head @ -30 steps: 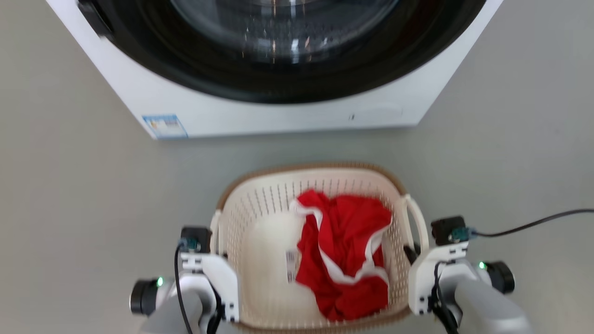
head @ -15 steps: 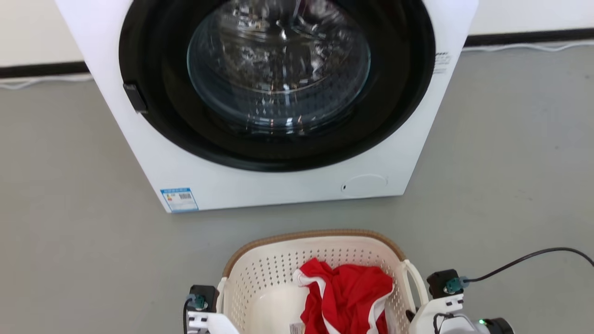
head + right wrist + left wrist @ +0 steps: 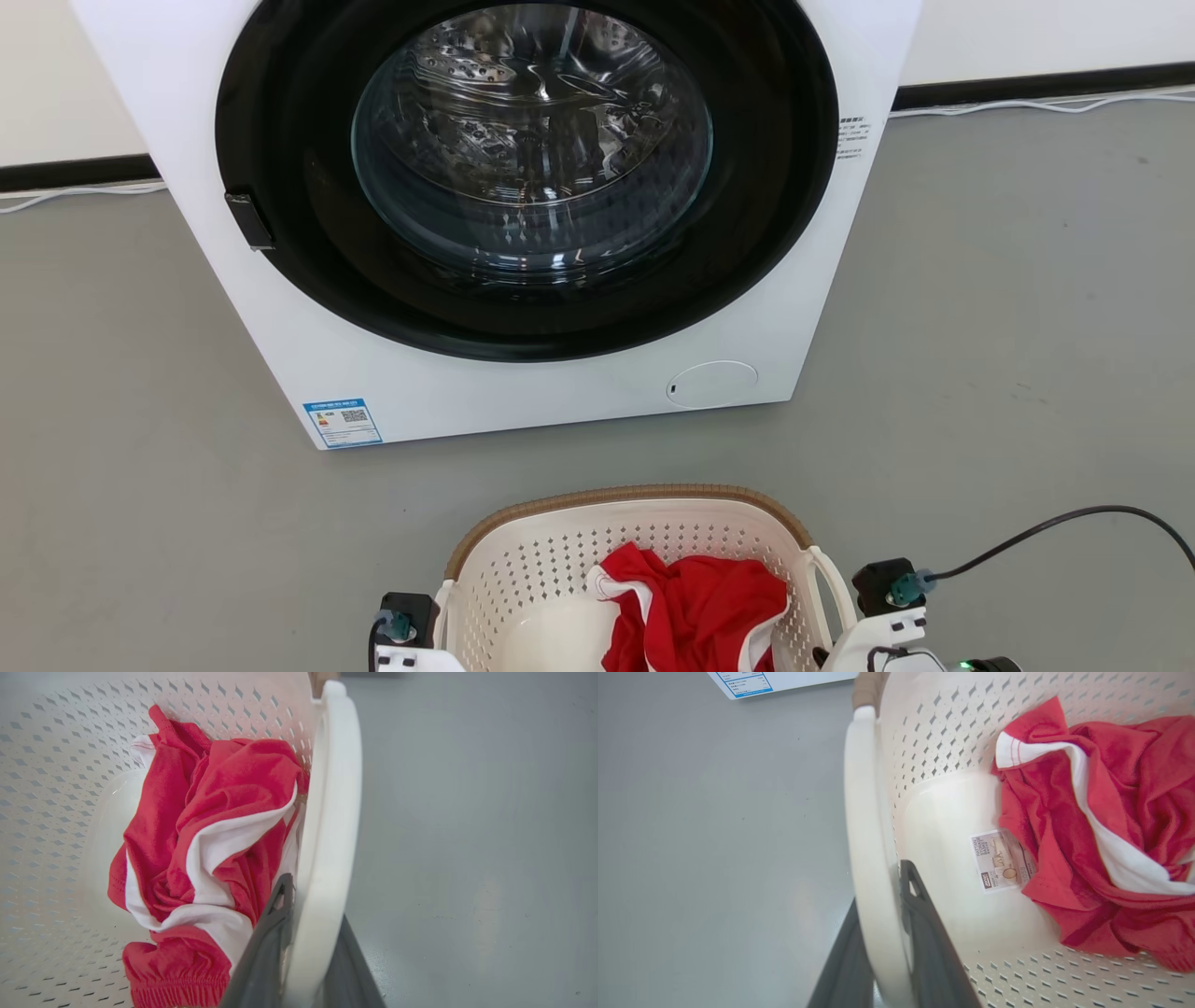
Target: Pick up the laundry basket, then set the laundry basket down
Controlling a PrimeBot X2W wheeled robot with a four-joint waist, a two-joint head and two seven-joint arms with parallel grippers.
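The laundry basket is cream-white and perforated with a brown rim band. It sits low in the head view, in front of the washing machine, and holds a red and white garment. In the left wrist view my left gripper is shut on the basket's white loop handle, one dark finger on each side. In the right wrist view my right gripper is likewise shut on the other loop handle. Whether the basket touches the floor I cannot tell.
A white washing machine with a round dark glass door stands just beyond the basket. A black cable runs from my right wrist off to the right. Grey floor lies on both sides, with a wall and dark skirting behind.
The head camera has moved: the whole picture slid down, so more of the washing machine shows and the basket sits lower and smaller. Both grippers keep their hold on the handles.
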